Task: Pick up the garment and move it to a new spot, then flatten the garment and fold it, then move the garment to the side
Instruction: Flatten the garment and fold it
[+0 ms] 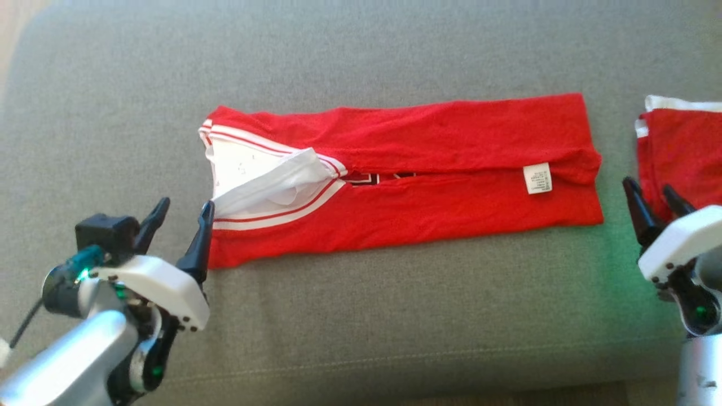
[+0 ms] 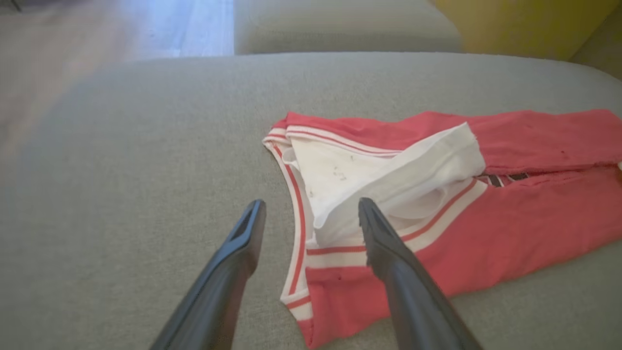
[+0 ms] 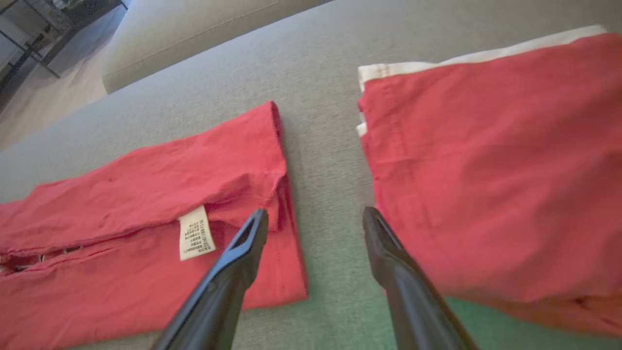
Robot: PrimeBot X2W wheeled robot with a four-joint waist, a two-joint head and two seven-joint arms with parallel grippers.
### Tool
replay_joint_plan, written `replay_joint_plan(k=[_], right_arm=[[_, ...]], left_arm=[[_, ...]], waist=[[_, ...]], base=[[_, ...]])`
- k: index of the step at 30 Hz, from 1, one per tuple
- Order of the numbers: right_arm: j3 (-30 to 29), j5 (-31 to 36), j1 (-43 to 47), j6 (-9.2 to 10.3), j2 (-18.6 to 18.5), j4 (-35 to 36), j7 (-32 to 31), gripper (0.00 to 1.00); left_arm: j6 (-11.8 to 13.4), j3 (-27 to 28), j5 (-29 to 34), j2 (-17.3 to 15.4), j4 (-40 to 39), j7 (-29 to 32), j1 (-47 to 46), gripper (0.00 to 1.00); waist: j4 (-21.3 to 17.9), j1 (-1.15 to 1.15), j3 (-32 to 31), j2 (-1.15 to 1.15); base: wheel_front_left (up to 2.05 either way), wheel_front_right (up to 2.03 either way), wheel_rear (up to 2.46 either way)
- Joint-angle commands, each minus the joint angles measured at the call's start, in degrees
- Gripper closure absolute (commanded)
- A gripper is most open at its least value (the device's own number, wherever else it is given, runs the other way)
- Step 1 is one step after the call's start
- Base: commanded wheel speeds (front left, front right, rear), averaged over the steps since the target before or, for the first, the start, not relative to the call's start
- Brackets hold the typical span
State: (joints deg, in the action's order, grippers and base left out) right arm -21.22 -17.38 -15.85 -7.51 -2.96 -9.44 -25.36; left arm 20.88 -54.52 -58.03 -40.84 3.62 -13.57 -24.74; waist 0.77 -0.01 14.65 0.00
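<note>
The garment is a red jersey with white and red trim, lying on the grey cushion as a long band with both long sides folded inward. A white care label shows near its right end. Its white-lined collar end points left. My left gripper stands open just off that left end, one finger over the trim, holding nothing. In the left wrist view the left gripper straddles the collar edge. My right gripper is open beyond the garment's right end, with bare cushion between its fingers.
A second red garment with a white edge lies folded at the far right, close behind my right gripper. The grey cushion has free room in front and behind. Wooden floor and another cushion lie past the far edge.
</note>
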Motion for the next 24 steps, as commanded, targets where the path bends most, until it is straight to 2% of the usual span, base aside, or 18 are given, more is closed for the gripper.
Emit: replay_joint_plan(k=[1, 3, 5, 9, 11, 14, 18, 24], right_arm=[[0.3, 0.0, -1.1, 0.02, -0.1, 1.3, 0.9, 0.00], [-1.1, -0.5, -2.0, 0.02, 0.0, -0.9, 1.9, 0.00], [-1.9, -1.9, -3.4, 0.02, 0.0, -4.3, 3.0, 0.00], [-3.4, -1.2, -6.9, 0.02, 0.1, -11.1, 6.1, 0.00], [-4.1, -0.6, -8.7, 0.02, 0.1, -14.3, 7.8, 0.00], [-5.4, 1.2, -11.2, 0.02, 0.1, -18.8, 10.0, 0.00], [-8.1, 6.8, -13.6, 0.02, 0.1, -24.1, 12.0, 0.00], [-13.1, 14.9, -15.7, 0.02, 0.1, -30.8, 12.4, 0.00]], left_arm=[[1.7, 3.5, 1.8, -1.5, -2.1, -0.9, -1.3, 0.00], [4.1, 4.7, 4.0, -0.5, -4.2, -1.2, -0.3, 0.00], [5.3, 5.8, 6.3, 0.7, -6.2, -1.4, 0.9, 0.00], [7.0, 9.7, 12.9, 4.2, -10.2, -1.4, 3.9, 0.00], [7.0, 11.6, 15.7, 6.4, -11.9, -1.4, 6.0, 0.00], [6.2, 13.7, 19.3, 9.6, -13.1, -1.4, 9.3, 0.00], [4.2, 15.0, 22.6, 13.2, -12.9, -1.4, 12.5, 0.00], [0.8, 15.3, 26.1, 16.9, -10.9, -1.4, 14.5, 0.00]], waist=[[0.1, 0.01, -1.4, 0.00], [0.6, 0.01, -2.0, 0.00], [1.3, 0.01, -2.5, 0.00], [3.2, 0.01, -3.0, 0.00], [4.3, 0.01, -3.2, 0.00], [5.7, 0.01, -3.2, 0.00], [7.5, 0.01, -3.0, 0.00], [9.4, 0.01, -3.2, 0.00]], base=[[0.00, 0.00, 0.00], [0.00, 0.00, 0.00], [0.00, 0.00, 0.00], [0.00, 0.00, 0.00], [0.00, 0.00, 0.00], [0.00, 0.00, 0.00], [0.00, 0.00, 0.00], [0.00, 0.00, 0.00]])
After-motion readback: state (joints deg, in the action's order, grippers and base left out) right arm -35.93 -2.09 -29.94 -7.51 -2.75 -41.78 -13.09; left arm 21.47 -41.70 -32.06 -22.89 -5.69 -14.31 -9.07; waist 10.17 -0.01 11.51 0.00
